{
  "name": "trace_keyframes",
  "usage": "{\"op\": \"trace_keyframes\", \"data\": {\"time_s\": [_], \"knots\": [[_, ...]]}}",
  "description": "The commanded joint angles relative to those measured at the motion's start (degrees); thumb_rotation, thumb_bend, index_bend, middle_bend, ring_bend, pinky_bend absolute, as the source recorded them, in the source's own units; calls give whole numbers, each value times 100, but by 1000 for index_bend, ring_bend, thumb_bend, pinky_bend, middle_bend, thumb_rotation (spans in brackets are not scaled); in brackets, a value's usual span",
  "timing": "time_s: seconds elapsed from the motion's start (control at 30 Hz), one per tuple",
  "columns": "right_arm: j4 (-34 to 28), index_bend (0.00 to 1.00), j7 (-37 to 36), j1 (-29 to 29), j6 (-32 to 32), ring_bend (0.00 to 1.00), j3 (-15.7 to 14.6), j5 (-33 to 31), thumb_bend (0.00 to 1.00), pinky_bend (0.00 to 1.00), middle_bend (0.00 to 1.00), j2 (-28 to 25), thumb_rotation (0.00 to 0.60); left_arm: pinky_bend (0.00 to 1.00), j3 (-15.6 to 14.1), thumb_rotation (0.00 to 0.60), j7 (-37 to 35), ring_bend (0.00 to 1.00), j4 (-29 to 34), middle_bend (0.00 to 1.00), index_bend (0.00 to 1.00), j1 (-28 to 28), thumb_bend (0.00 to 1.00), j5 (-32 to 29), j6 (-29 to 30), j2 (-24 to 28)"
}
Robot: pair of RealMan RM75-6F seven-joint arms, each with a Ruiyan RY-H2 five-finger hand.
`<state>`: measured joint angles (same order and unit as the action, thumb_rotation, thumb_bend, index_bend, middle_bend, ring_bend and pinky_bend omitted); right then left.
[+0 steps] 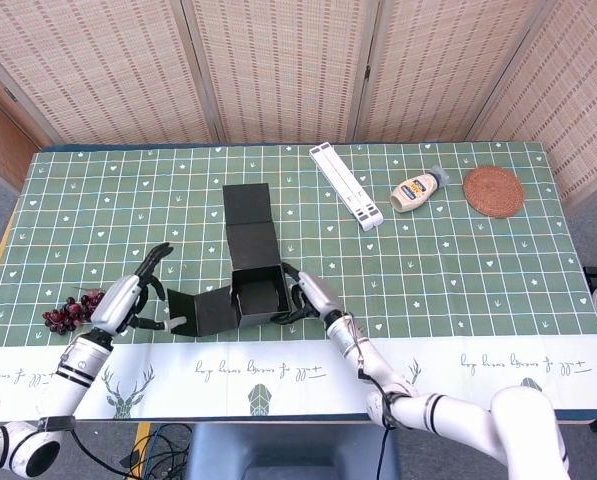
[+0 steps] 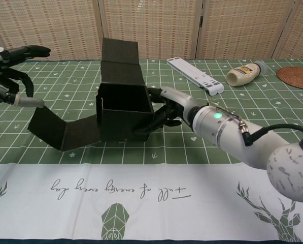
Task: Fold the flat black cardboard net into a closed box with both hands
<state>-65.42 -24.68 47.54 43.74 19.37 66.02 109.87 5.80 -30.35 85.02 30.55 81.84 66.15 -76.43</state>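
Note:
The black cardboard box (image 1: 257, 297) stands half folded near the table's front edge, its top open. Its long lid flap (image 1: 249, 218) reaches away toward the table's middle, and a side flap (image 1: 199, 311) lies out to the left. In the chest view the box (image 2: 123, 113) has the lid flap (image 2: 121, 62) slanting up behind it. My right hand (image 1: 307, 297) grips the box's right wall, fingers curled against it (image 2: 170, 110). My left hand (image 1: 128, 299) hovers with fingers spread, left of the side flap (image 2: 60, 130), holding nothing (image 2: 10, 71).
A bunch of dark grapes (image 1: 72, 312) lies by the left hand. At the back right are a white folding stand (image 1: 346, 186), a squeeze bottle (image 1: 416, 190) on its side and a round woven coaster (image 1: 494, 190). A white runner (image 2: 151, 193) covers the front edge.

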Motion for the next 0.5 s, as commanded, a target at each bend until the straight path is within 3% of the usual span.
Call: {"op": "trace_keyframes", "data": {"time_s": [0.03,0.23,0.5], "knots": [[-428,314,-407,-259,32,781,184,-111,52,1000,429,-372,600,810,166,600,257,540,-251,0,0,-98,73,-62,304,-195],[-1112,325,-1107,-610,-29,781,400,-245,52,1000,439,-912,600,810,380,600,480,491,-848,0,0,-165,73,-77,756,-634],[-1399,334,-1549,-845,-31,781,478,-334,52,1000,439,-1146,600,810,488,600,694,487,-1485,0,0,-53,73,130,1016,-1015]]}}
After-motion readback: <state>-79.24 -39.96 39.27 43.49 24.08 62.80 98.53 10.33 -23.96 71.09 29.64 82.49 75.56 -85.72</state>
